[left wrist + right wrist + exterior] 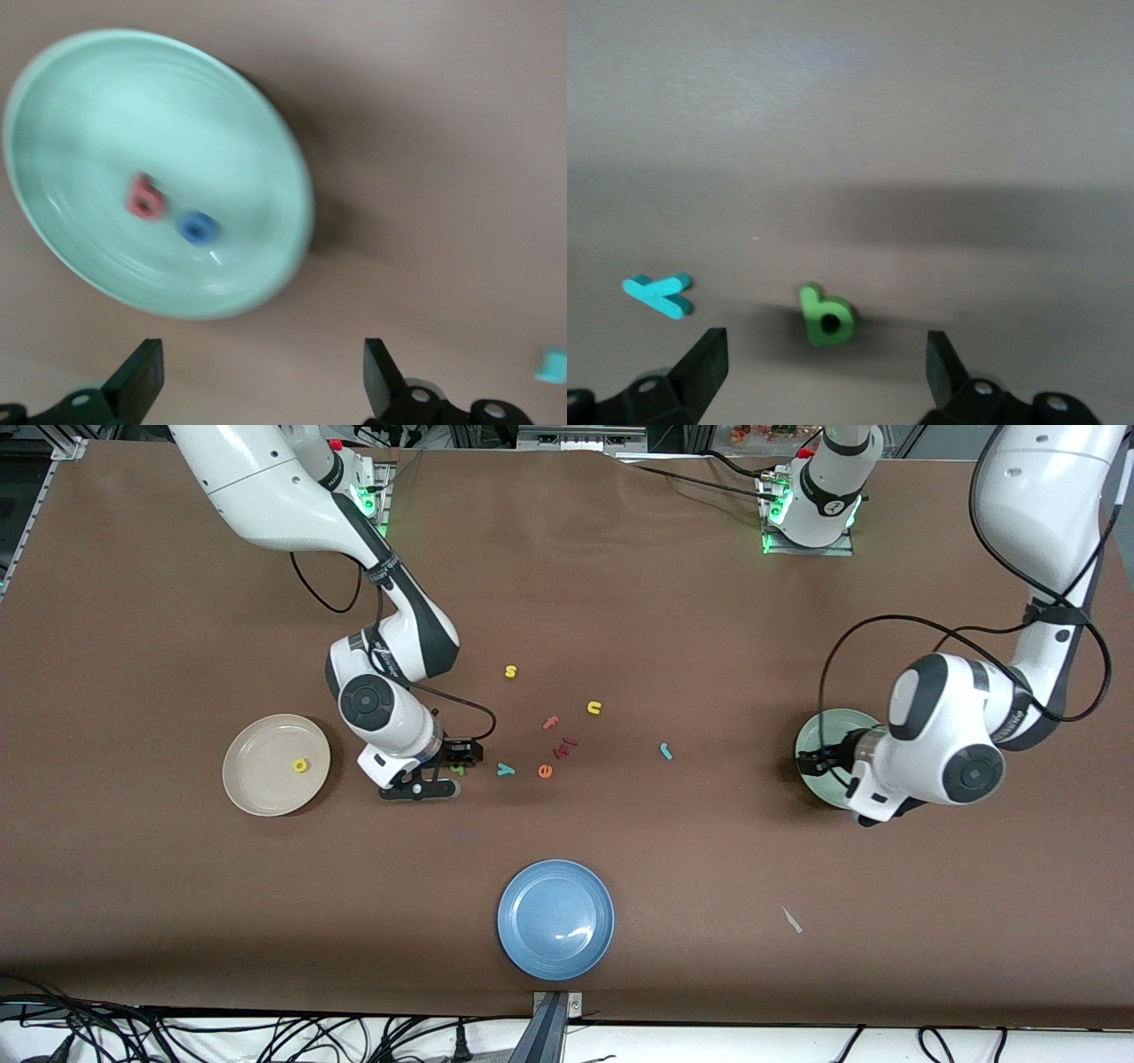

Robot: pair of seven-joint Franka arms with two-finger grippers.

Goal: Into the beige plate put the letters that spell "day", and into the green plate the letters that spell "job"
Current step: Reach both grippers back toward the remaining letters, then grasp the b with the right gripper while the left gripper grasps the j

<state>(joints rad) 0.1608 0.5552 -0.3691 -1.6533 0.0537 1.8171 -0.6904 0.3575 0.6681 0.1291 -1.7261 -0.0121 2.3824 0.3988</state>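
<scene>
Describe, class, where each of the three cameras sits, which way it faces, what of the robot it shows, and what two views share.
Front view: high across the table, facing both arms' bases; shows both arms.
Left wrist view: looks down on the green plate holding pink b and blue o; open left pincer.
Right wrist view: looks down on green a and teal y; open right pincer.
Shared: teal y, front and right wrist.

Yellow d [300, 764] in beige plate [257, 788], right claw [440, 777] over green a [457, 769]
</scene>
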